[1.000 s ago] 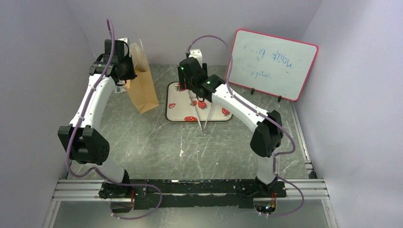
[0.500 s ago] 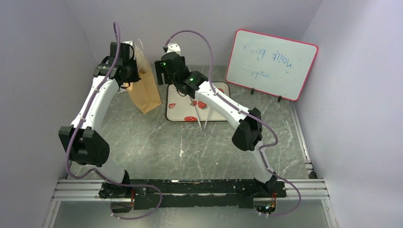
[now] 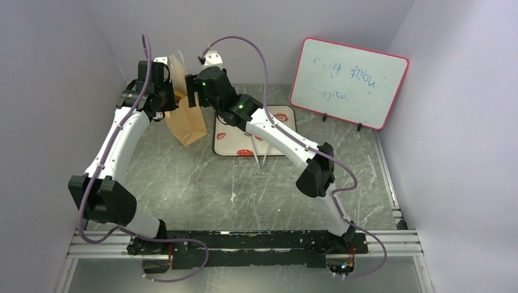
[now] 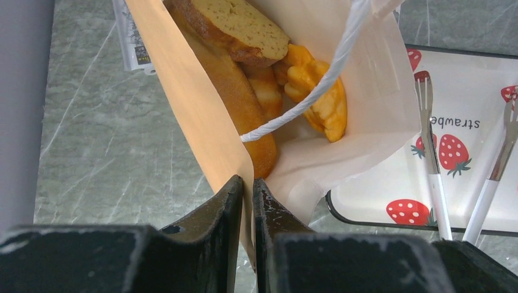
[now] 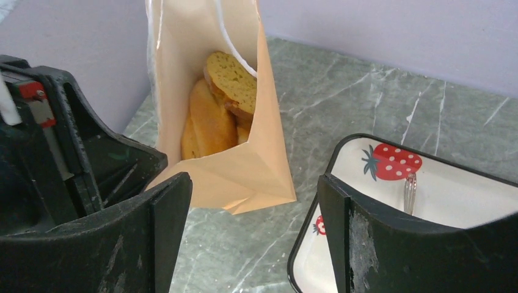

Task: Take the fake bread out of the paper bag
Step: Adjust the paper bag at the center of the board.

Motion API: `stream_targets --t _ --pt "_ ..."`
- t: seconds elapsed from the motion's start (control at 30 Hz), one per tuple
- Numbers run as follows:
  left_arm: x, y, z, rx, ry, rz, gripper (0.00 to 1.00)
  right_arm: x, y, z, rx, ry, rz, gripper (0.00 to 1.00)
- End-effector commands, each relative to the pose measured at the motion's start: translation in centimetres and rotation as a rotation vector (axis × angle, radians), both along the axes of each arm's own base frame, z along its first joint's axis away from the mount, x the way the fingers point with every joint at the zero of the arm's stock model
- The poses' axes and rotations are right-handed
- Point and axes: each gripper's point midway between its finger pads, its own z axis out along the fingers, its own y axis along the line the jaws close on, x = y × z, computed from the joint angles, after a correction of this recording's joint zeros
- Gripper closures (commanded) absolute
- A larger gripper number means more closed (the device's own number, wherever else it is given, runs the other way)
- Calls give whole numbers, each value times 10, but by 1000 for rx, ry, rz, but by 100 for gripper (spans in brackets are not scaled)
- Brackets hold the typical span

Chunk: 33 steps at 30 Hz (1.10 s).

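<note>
The tan paper bag (image 3: 188, 121) stands at the back left of the table, mouth open. My left gripper (image 3: 166, 101) is shut on the bag's near wall (image 4: 201, 110), with the paper pinched between the fingertips (image 4: 247, 183). Inside lie the fake bread: a long loaf (image 4: 238, 97), a round brownish slice (image 4: 238, 24) and a braided piece (image 4: 317, 91). My right gripper (image 3: 193, 91) is open and empty, just above and beside the bag's mouth. In the right wrist view the gripper (image 5: 253, 183) frames the bag (image 5: 244, 171), and the loaf (image 5: 211, 122) and slice (image 5: 235, 82) show.
A white strawberry-print tray (image 3: 229, 145) lies right of the bag, with silver tongs (image 3: 262, 155) across its near edge; tray (image 4: 391, 189) and tongs (image 4: 430, 152) also show in the left wrist view. A red-framed whiteboard (image 3: 348, 82) leans at the back right. Walls close both sides.
My right arm has swung left from over the tray to the bag's mouth, with the gripper open. My left gripper keeps its hold on the bag's wall.
</note>
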Motion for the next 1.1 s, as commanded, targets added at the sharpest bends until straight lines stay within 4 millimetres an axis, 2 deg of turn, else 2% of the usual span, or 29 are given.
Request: stream_targets --t 0.0,0.33,0.53,0.77,1.07 --pt "-7 -4 -4 -4 10 -1 93 0 10 22 49 -46 10 23" --pt "-16 -3 4 -4 -22 -11 93 12 33 8 66 -41 27 23" --pt "-21 -5 12 -10 -52 -21 93 18 40 -18 42 -15 22 23" --pt "-30 -2 26 -16 -97 -11 93 28 28 -51 -24 46 -9 26" --pt "-31 11 34 -12 -139 80 93 12 2 -79 -150 140 -12 34"
